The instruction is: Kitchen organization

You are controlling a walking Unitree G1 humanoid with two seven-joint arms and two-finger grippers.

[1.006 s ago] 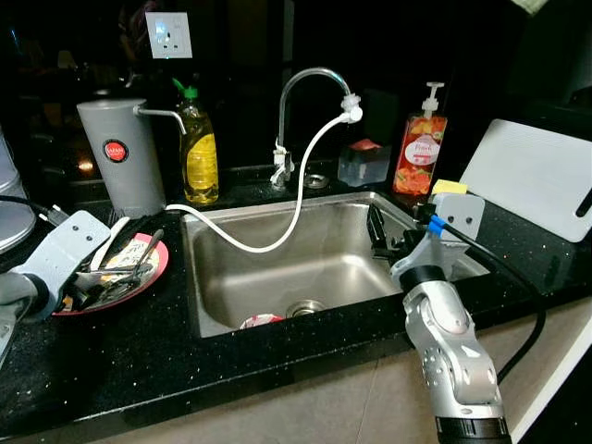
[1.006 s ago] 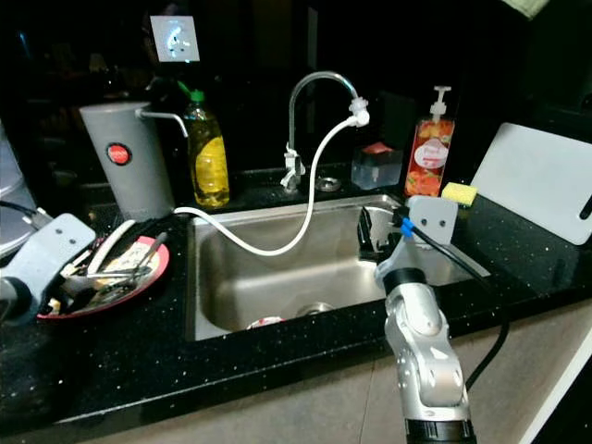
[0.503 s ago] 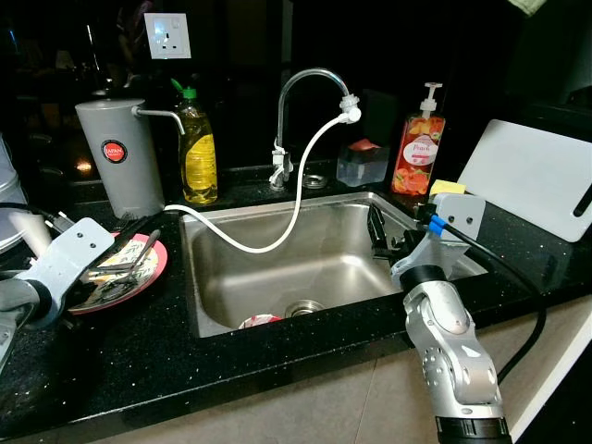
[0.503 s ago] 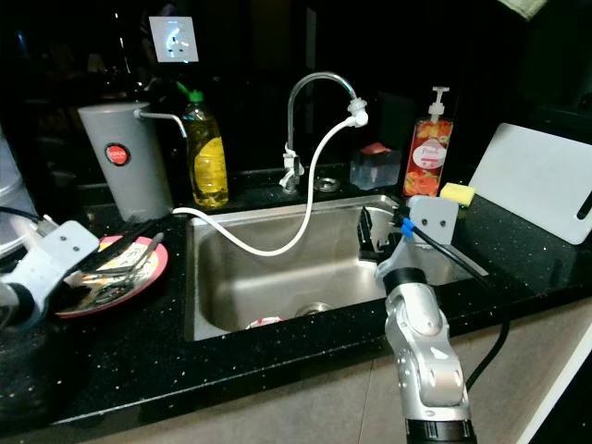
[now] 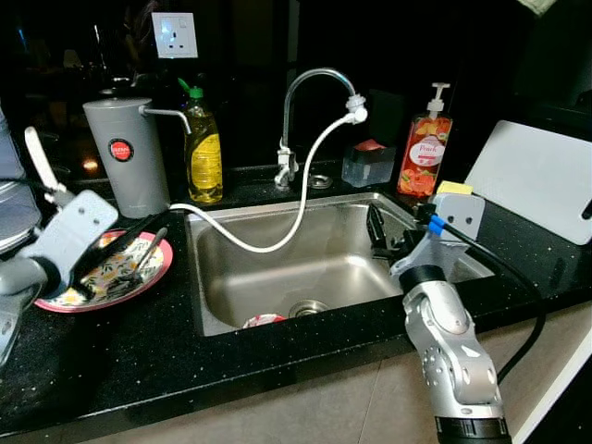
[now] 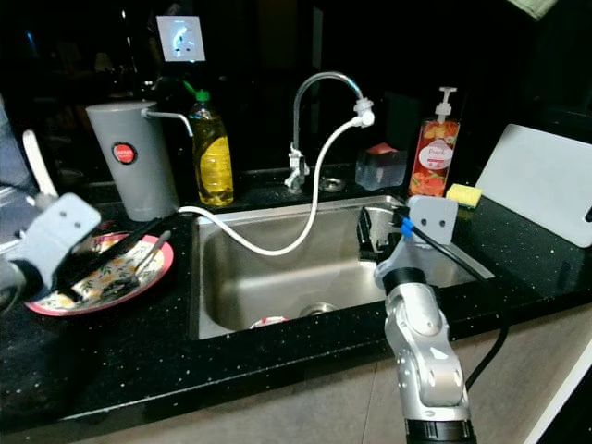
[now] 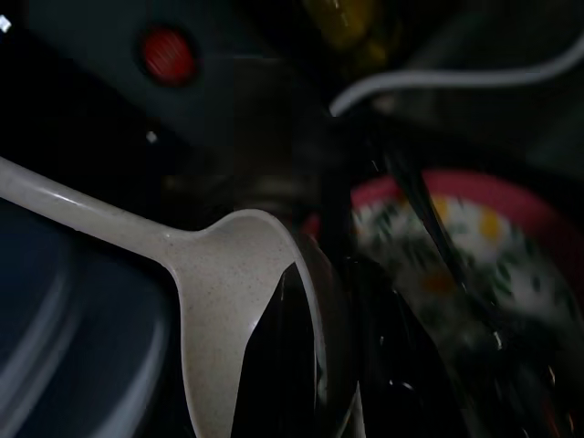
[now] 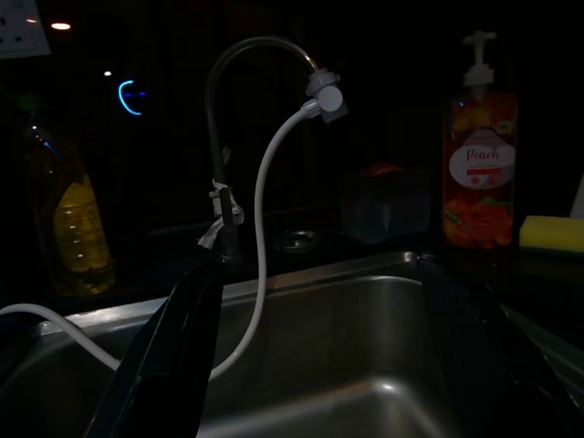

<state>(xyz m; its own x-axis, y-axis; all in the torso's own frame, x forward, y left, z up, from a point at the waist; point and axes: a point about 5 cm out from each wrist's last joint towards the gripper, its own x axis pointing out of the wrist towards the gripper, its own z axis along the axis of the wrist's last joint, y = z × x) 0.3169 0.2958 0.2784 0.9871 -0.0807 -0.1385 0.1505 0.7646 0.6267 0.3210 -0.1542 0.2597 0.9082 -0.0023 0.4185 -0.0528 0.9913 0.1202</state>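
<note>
A pink-rimmed flowered plate (image 5: 55,298) lies on the black counter left of the sink, with black utensils (image 5: 141,261) across it. My left gripper (image 7: 333,365) hangs just above the plate's left side. It is shut on the bowl of a white spoon (image 7: 228,265), whose handle (image 5: 37,159) stands upward. My right gripper (image 5: 381,236) hovers over the right rim of the steel sink (image 5: 277,277). Its fingers (image 8: 169,365) are spread open with nothing between them.
Along the back stand a grey canister (image 5: 125,157), a yellow liquid bottle (image 5: 205,153), a faucet (image 5: 310,88) with a white hose (image 5: 277,236), a clear tub (image 5: 365,165) and a peach soap pump (image 5: 421,153). A sponge (image 5: 450,188) and white board (image 5: 532,180) sit right. A red-and-white item (image 5: 262,321) lies by the drain.
My left gripper has lifted up off the plate with the white spoon, whose handle now points upward. The right arm has not moved. The camera shifted slightly.
</note>
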